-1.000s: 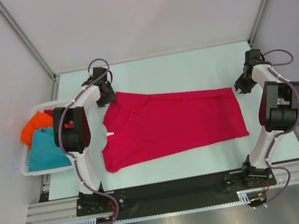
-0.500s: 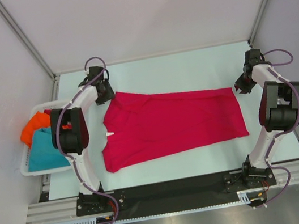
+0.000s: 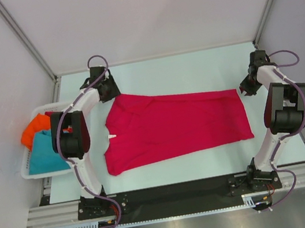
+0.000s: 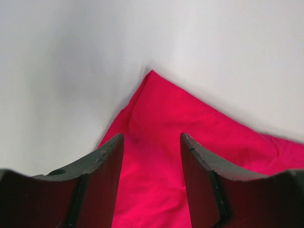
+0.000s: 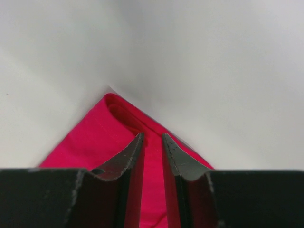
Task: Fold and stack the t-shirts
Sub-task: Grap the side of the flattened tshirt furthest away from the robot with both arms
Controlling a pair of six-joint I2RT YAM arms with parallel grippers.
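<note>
A crimson red t-shirt [image 3: 172,125] lies spread flat on the table. My left gripper [image 3: 109,91] is open and hovers just over the shirt's far left corner [image 4: 161,109], its jaws [image 4: 152,137] apart with nothing held. My right gripper [image 3: 246,88] is at the shirt's far right corner. In the right wrist view its jaws [image 5: 152,135] stand almost together, with nothing between them. An orange t-shirt [image 3: 33,129] and a teal t-shirt [image 3: 47,155] lie in the basket at the left.
The white slotted basket [image 3: 27,173] sits at the table's left edge beside the left arm. Grey walls and metal frame posts close in the back and both sides. The table's front edge runs just ahead of the arm bases.
My left gripper has risen a little, still over the shirt's corner. The shirt and my right arm have not moved.
</note>
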